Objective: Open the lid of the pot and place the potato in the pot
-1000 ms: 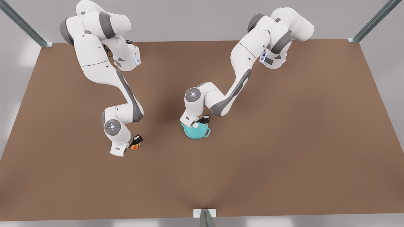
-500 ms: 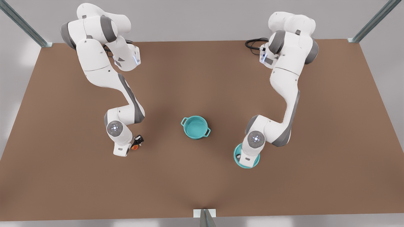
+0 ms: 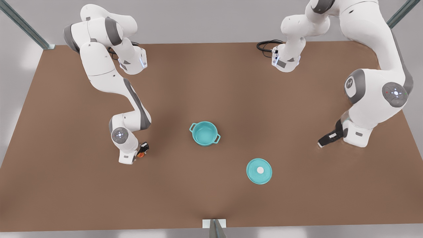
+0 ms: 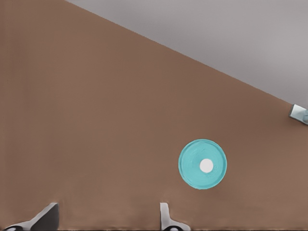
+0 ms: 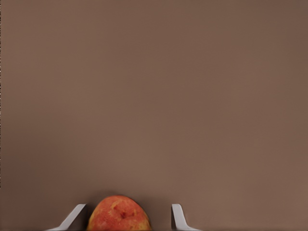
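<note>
We see the right gripper (image 3: 142,152) at the front view's left, its fingers (image 5: 178,215) spread on either side of the potato (image 5: 118,213) with a gap on one side, not clamped. The left gripper (image 3: 323,141) hangs released at the front view's right, well apart from the lid. By size: the table (image 3: 211,82) carries the pot (image 3: 205,133), uncovered at its centre; the pot lid (image 3: 259,171) lies flat nearby, knob up; the potato sits on the table between the right fingers.
</note>
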